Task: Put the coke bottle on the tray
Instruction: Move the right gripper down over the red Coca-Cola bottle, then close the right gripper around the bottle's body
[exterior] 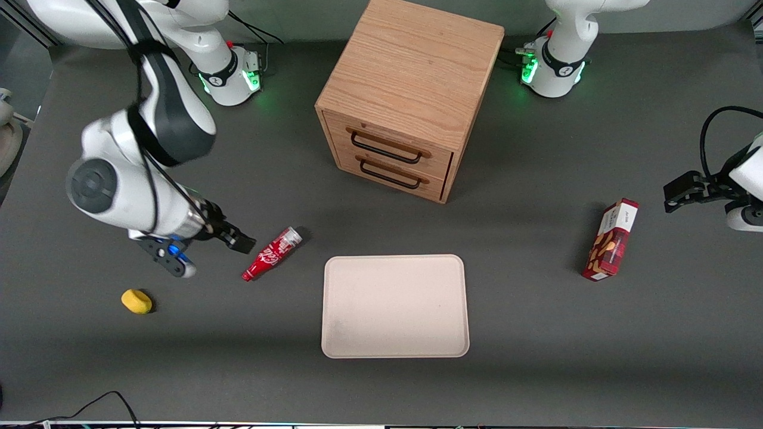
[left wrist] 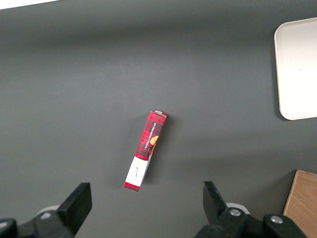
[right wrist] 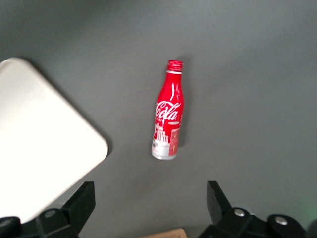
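Observation:
The coke bottle [exterior: 272,254] [right wrist: 168,114], slim and red with white script, lies on its side on the dark table. It is beside the tray's corner, toward the working arm's end. The tray [exterior: 394,305] [right wrist: 44,144] is a large flat cream rectangle with nothing on it. My gripper [exterior: 237,239] [right wrist: 151,198] hovers high above the table, well above the bottle, not touching it. It is open, and only bare table shows between its black fingers [right wrist: 83,201].
A wooden two-drawer cabinet [exterior: 408,95] stands farther from the front camera than the tray. A small yellow object [exterior: 136,301] lies below the working arm. A red snack box [exterior: 611,239] [left wrist: 146,157] lies toward the parked arm's end.

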Controlling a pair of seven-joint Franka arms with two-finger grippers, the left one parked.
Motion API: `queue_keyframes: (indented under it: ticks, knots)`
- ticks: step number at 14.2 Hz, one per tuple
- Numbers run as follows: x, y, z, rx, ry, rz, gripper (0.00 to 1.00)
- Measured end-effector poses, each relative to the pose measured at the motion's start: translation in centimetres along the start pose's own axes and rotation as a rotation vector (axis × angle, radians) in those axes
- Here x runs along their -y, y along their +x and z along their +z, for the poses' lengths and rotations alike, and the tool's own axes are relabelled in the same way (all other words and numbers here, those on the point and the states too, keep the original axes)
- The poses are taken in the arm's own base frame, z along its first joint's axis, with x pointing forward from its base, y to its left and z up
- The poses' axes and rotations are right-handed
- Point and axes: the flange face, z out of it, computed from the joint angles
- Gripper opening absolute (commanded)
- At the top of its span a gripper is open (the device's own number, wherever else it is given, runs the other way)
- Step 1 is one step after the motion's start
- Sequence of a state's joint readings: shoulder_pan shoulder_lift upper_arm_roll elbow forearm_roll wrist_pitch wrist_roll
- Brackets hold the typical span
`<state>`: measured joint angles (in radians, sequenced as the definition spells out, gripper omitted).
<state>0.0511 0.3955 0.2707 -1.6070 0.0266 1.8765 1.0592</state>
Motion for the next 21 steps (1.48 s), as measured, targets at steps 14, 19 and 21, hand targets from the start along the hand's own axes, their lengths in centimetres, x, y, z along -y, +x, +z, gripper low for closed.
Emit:
queue_keyframes:
  ticks: [14,19,21]
  knots:
    - [-0.8,1.7,21.5,-0.032,-0.010,0.202,0.96]
    - [-1.0,1.5,22.5,-0.031,-0.001,0.202,0.00]
    - [-1.0,1.5,22.3,-0.033,0.002,0.203,0.00]
